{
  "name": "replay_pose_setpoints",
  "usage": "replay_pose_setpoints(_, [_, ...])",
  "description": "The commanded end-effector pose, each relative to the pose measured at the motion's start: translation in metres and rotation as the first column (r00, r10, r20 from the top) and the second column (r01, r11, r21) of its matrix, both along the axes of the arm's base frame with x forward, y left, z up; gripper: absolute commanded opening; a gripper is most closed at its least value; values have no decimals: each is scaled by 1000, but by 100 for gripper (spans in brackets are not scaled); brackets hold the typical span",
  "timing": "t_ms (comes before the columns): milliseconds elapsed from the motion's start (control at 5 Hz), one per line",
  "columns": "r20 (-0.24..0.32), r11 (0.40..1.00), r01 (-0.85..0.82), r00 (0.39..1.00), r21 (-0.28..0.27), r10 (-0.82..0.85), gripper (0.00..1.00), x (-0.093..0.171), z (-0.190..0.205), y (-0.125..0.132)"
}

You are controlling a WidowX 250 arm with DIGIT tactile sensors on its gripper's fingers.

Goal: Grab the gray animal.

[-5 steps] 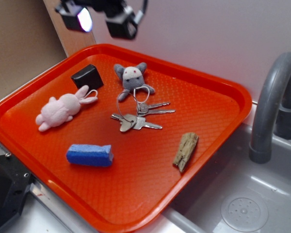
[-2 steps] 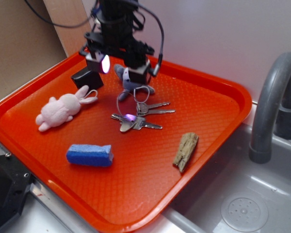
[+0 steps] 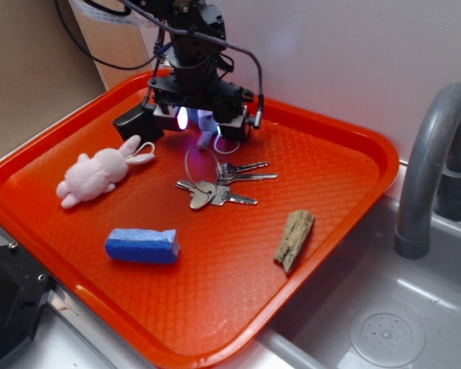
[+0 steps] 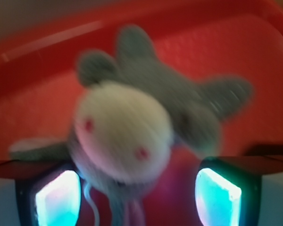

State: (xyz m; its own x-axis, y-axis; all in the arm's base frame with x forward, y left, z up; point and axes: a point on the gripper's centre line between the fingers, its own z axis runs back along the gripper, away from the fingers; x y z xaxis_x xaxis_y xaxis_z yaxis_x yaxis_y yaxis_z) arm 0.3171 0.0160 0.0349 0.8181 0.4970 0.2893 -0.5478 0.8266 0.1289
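The gray animal (image 4: 132, 127) fills the wrist view, blurred: white face with two red marks, two gray ears, a white loop below. It lies on the orange tray (image 3: 307, 254). In the exterior view it is almost hidden under my gripper (image 3: 202, 124); only a bit of it and its white loop (image 3: 223, 146) show. My gripper is open and low over the toy. Its glowing fingers (image 4: 59, 200) stand on either side of the toy's lower part, apart from it.
On the tray lie a pink plush rabbit (image 3: 100, 173), a black box (image 3: 134, 121) just left of the gripper, a bunch of keys (image 3: 215, 184), a blue sponge (image 3: 142, 244) and a piece of wood (image 3: 294, 238). A gray faucet (image 3: 434, 154) and sink (image 3: 384, 323) are at right.
My gripper has come down from above the tray onto the gray animal, which is now mostly covered in the exterior view. The other things have not moved.
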Motion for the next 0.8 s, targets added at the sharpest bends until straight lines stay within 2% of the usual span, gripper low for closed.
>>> replay_pose_setpoints(0, [82, 1000, 23, 996, -14, -21, 0, 5, 4, 11])
replay_pose_setpoints(200, [90, 994, 112, 990, -6, -111, 0, -3, 17, -1])
replay_pose_setpoints(400, [56, 980, 198, 979, -20, -197, 0, -14, 48, -8])
replay_pose_setpoints(600, [19, 954, 287, 958, -82, -286, 0, -26, 84, -20])
